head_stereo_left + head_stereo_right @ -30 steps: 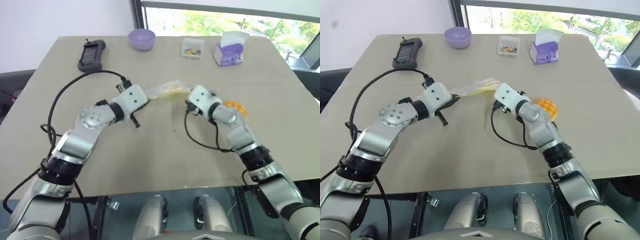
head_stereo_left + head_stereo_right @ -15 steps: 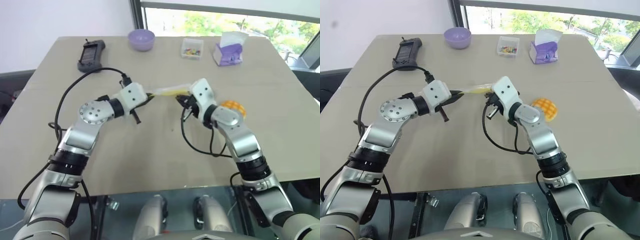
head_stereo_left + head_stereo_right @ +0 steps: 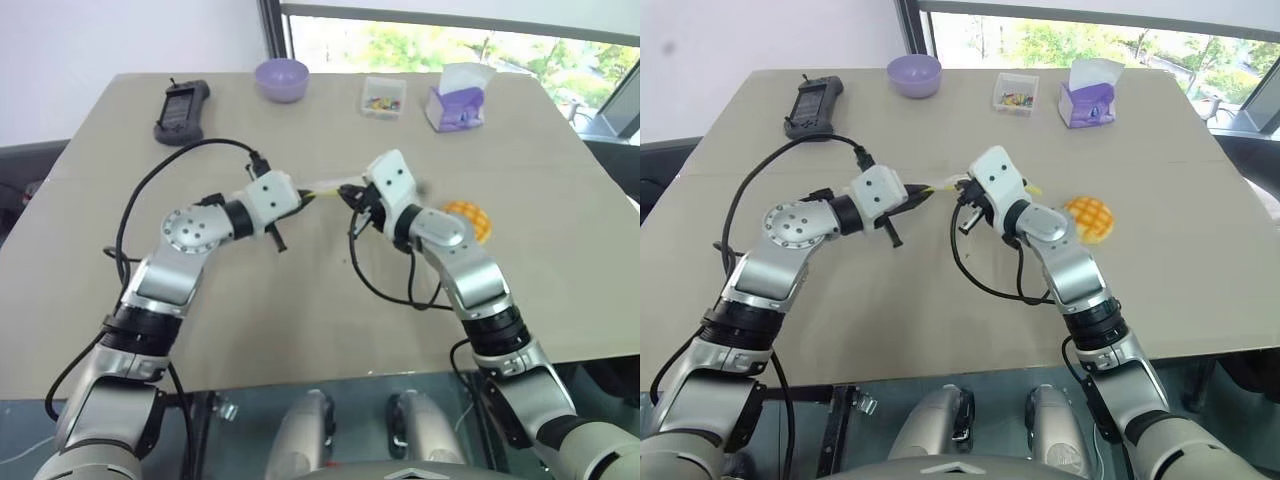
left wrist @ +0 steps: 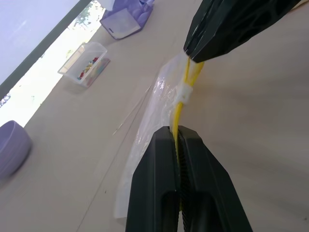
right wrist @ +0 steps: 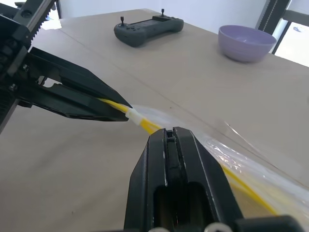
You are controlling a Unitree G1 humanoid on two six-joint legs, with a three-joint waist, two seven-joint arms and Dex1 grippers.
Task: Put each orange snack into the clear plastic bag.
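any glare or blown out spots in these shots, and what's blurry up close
Head views: the window behind the table is overexposed; the orange snack is evenly lit. Left wrist view: bright window band washes out; the clear plastic bag glints. Right wrist view: the right gripper looks soft up close.

Bare table (image 3: 890, 320) near; bowl (image 3: 915, 74), controller (image 3: 813, 106) along far edge.

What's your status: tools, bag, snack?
Left tool and right tool both shut on clear plastic bag's yellow seal strip. Orange snack on table, outside bag. Nothing obstructing.
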